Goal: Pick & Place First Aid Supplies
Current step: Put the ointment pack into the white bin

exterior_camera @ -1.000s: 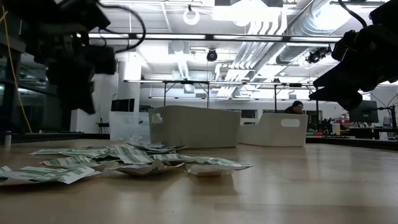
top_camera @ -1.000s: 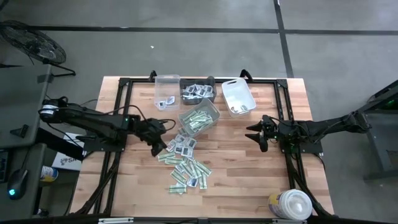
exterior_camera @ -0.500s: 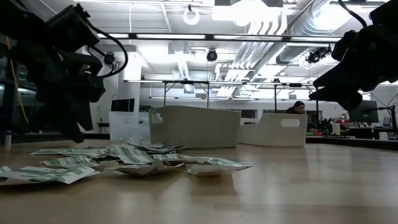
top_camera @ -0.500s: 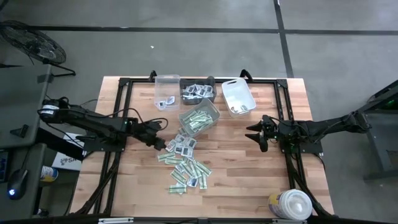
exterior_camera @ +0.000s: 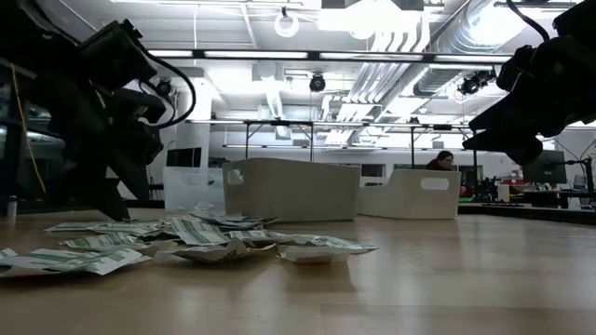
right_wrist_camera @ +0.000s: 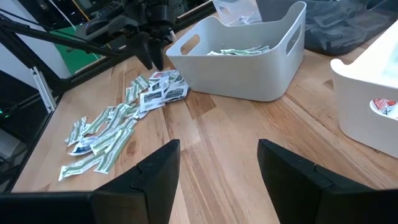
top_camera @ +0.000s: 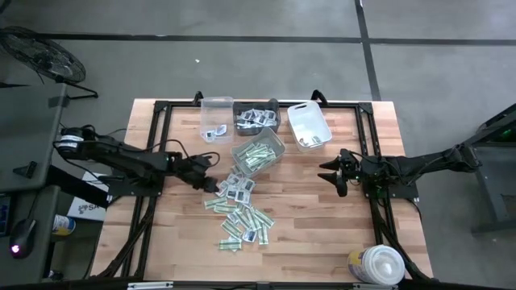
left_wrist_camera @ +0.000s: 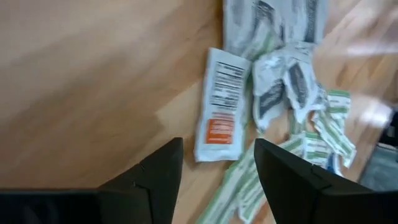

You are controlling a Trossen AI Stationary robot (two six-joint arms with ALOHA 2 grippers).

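Hovering, prongs apart, left claw (top_camera: 216, 160) — over flat crinkly sealed packets (top_camera: 239, 205) on pale woodgrain table (top_camera: 322, 217).

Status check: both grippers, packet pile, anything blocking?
Left gripper open, empty, low at the pile's edge. Right gripper open, empty, waiting off to the side. Packets loose on the table. Nothing blocking.

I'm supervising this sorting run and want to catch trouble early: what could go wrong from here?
1. The left gripper hangs open over a white packet with an orange patch that touches crumpled neighbours; a grasp could take several at once.
2. The packets lie flat and overlapping on the table, so the fingers may slide off or scatter them.
3. The bin of green-and-white strips stands right beside the pile; a swing of the left arm might nudge it.
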